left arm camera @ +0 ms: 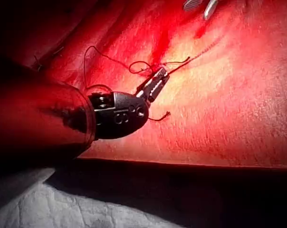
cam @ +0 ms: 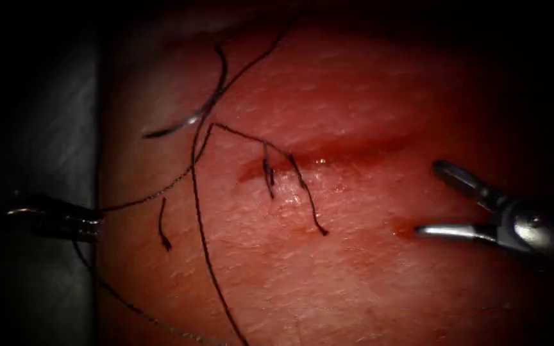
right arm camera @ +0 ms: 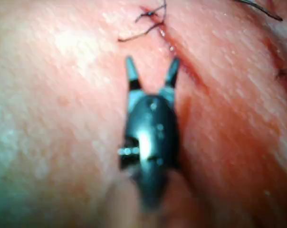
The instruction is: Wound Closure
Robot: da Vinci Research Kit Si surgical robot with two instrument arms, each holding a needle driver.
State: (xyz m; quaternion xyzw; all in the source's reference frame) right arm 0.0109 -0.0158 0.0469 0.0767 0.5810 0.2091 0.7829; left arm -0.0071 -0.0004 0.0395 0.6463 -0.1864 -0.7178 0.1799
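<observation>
While the right tool (cam: 426, 200) hangs over the tissue (cam: 367, 282) right of the cut (cam: 328, 157) with its jaws spread wide and holding nothing, the left tool (cam: 91, 221) sits at the tissue's left edge with its jaws closed on the thread (cam: 203, 243). In the right wrist view the right tool (right arm camera: 151, 66) shows the same open V, its tips just short of the cut (right arm camera: 181, 61) and a knotted stitch (right arm camera: 150, 16). In the left wrist view the left tool (left arm camera: 155, 83) has its jaws together on the thread (left arm camera: 110, 58) near the stitch.

From the left jaws the thread runs up and right toward the stitch (cam: 267, 170) at the cut's left end, where two short ends stick out. Another long strand runs from top to bottom left of the cut. A loose cut end (cam: 163, 227) lies just right of the left tool.

The needle (cam: 197, 109) lies free on the tissue, up and left of the cut, held by neither tool. Its long axis runs from lower left to upper right, and its curve bulges to the lower right.

The tissue is wet and red, with fluid (cam: 354, 150) pooled along the cut. A dark bench (cam: 46, 141) lies beyond its left edge.
</observation>
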